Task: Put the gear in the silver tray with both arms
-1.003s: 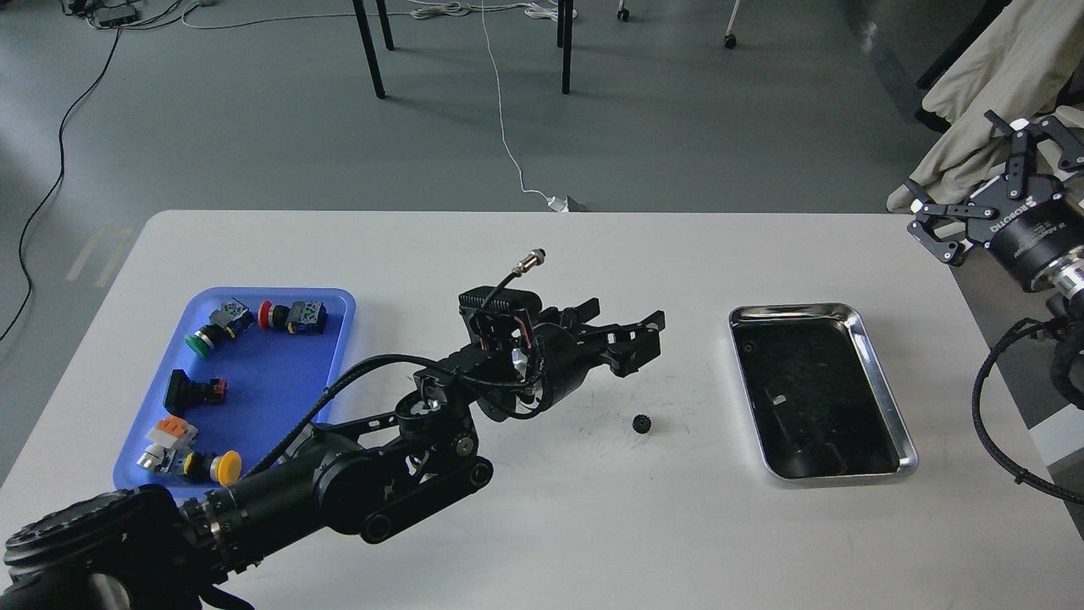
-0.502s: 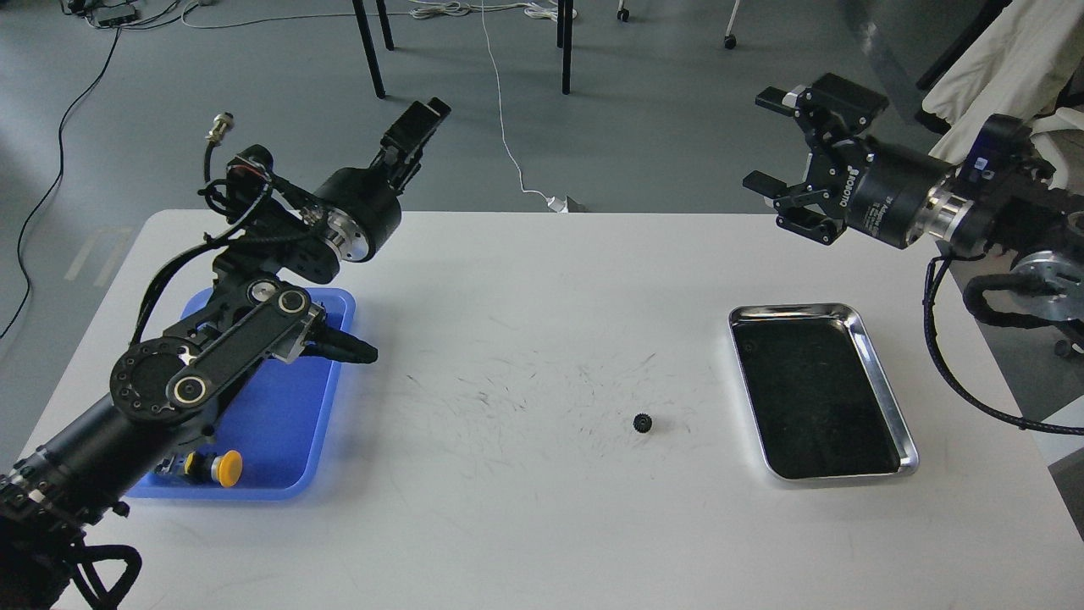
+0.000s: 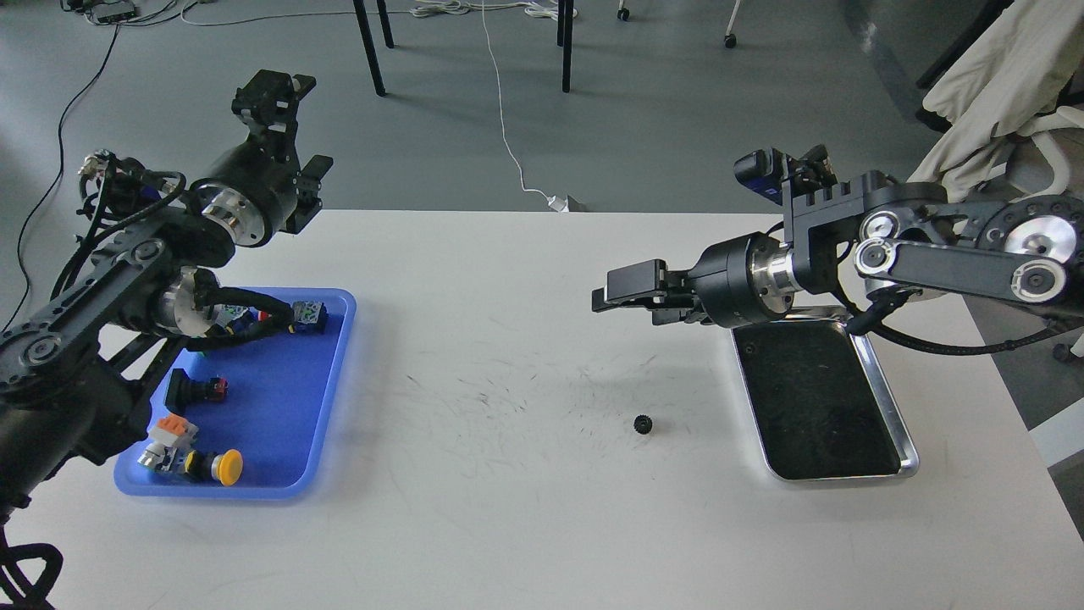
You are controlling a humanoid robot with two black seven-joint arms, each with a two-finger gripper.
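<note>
The small black gear [image 3: 642, 424] lies on the white table, left of the silver tray [image 3: 906, 424]. The tray's dark bottom holds nothing. My right gripper [image 3: 614, 290] reaches in from the right, well above the table, above and slightly left of the gear and just past the tray's far left corner. It is seen side-on, so its fingers overlap. My left gripper [image 3: 275, 85] is raised high at the far left beyond the table's back edge, pointing up and away. Its fingers are spread wide apart. Neither gripper holds anything.
A blue plastic tray [image 3: 334, 381] with several push-button switches sits at the left, partly behind my left arm. The right arm's forearm hangs over the silver tray's far edge. Chair legs and cables stand on the floor beyond the table.
My right gripper has swung down and left, from high at the back right to well above the table behind the gear. My left gripper has moved further left and turned upward.
</note>
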